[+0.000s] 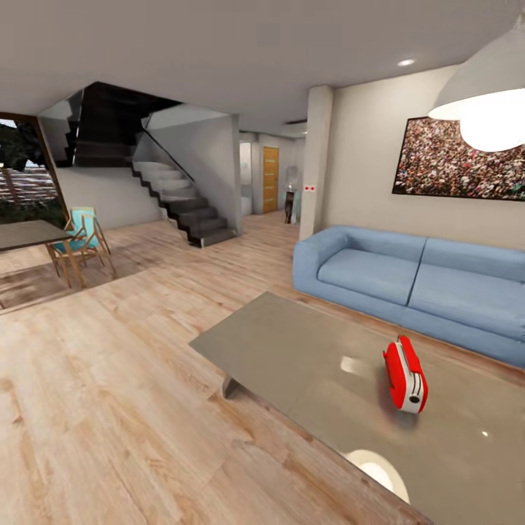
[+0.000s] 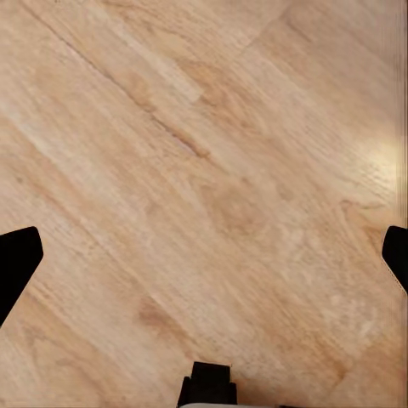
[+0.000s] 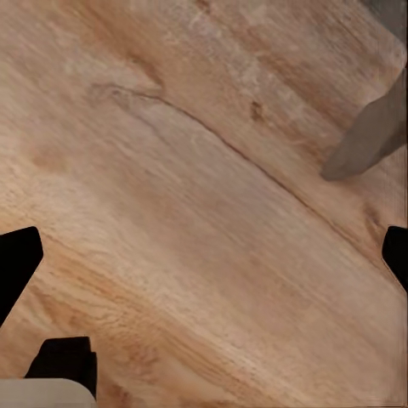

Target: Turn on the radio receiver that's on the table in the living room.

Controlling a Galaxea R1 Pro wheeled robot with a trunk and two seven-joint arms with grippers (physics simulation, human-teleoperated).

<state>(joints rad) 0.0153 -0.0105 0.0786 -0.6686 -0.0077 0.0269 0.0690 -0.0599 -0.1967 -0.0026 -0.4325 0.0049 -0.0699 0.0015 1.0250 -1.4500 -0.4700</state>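
The radio receiver (image 1: 405, 374), a small glossy red box with a white end face and a black knob, stands on the low grey-beige table (image 1: 292, 350) in the head view, toward the table's right part. The living room has a light wood plank floor (image 1: 109, 379). In the left wrist view my left gripper (image 2: 204, 255) is open, its black fingertips (image 2: 17, 259) far apart over bare floor planks. In the right wrist view my right gripper (image 3: 204, 255) is open over the floor, with nothing between its fingers. Both grippers are well away from the radio.
A blue sofa (image 1: 408, 281) runs behind the table under a crowd picture (image 1: 459, 157). A dome pendant lamp (image 1: 485, 95) hangs at the upper right. A staircase (image 1: 182, 200), a dining table (image 1: 25, 235) and a chair (image 1: 82, 244) stand far left. A grey table leg (image 3: 365, 136) is near the right gripper.
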